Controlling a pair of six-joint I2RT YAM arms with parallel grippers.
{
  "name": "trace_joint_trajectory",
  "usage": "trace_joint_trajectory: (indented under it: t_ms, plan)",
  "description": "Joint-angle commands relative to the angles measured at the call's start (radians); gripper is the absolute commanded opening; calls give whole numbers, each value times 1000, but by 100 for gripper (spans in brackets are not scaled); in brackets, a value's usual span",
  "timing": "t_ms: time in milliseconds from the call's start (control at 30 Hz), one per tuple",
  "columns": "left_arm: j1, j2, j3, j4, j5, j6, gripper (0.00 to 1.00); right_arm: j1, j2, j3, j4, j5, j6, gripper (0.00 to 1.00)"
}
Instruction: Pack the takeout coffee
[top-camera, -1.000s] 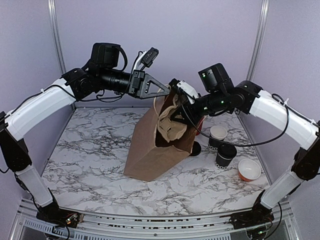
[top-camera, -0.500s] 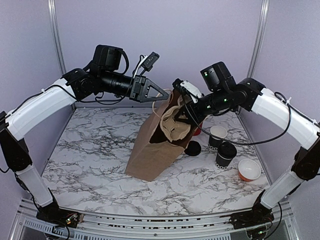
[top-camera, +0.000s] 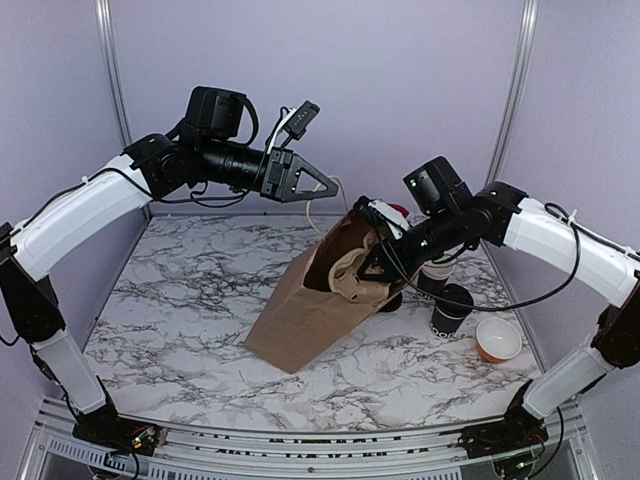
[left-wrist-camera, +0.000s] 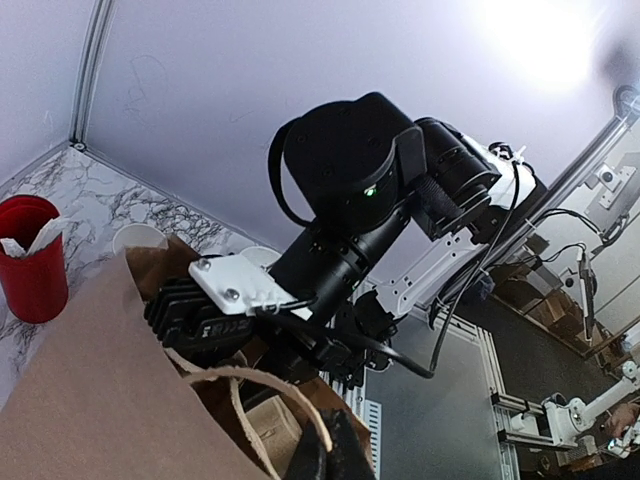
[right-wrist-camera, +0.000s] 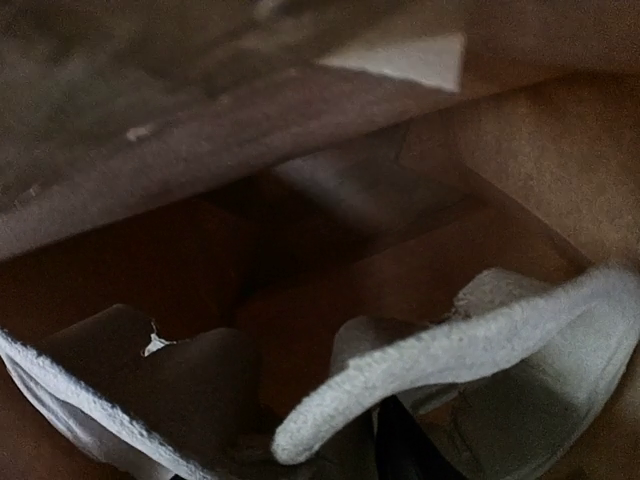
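Observation:
The takeout coffee (top-camera: 452, 312), a black cup with white lettering and a dark top, stands on the marble at the right, apart from both grippers. A brown paper bag (top-camera: 300, 320) leans over with its mouth toward the right. My left gripper (top-camera: 333, 190) (left-wrist-camera: 330, 455) hangs above the bag, shut on the bag's cord handle (left-wrist-camera: 240, 375). The right gripper (top-camera: 368, 268) (right-wrist-camera: 370, 450) reaches into the bag's mouth, where a pale pulp cup tray (top-camera: 348, 272) (right-wrist-camera: 450, 350) sits between its fingers; the fingertips are mostly hidden.
A twin black cup with a white rim (top-camera: 433, 274) stands just behind the coffee. A black round lid (top-camera: 393, 298) lies by the bag. An orange bowl (top-camera: 498, 340) sits at the far right. A red tub (left-wrist-camera: 30, 255) stands behind the bag near the back wall.
The bag has tipped lower toward the right, its mouth dropping. My right gripper went down with the mouth and the tray. The left gripper stayed almost still, still on the handle.

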Motion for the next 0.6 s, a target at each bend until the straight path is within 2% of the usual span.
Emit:
trace_joint_trajectory:
  t_ms: [0, 267, 567]
  plan:
    - [-5, 23, 19, 48, -10, -40, 0, 14, -46, -63, 65, -56, 44, 40]
    - [-7, 21, -63, 182, 4, -129, 0, 32, -33, -38, 54, 47, 59, 39]
    - [-5, -38, -132, 187, -15, -100, 0, 23, 39, 180, -50, 84, 93, 39]
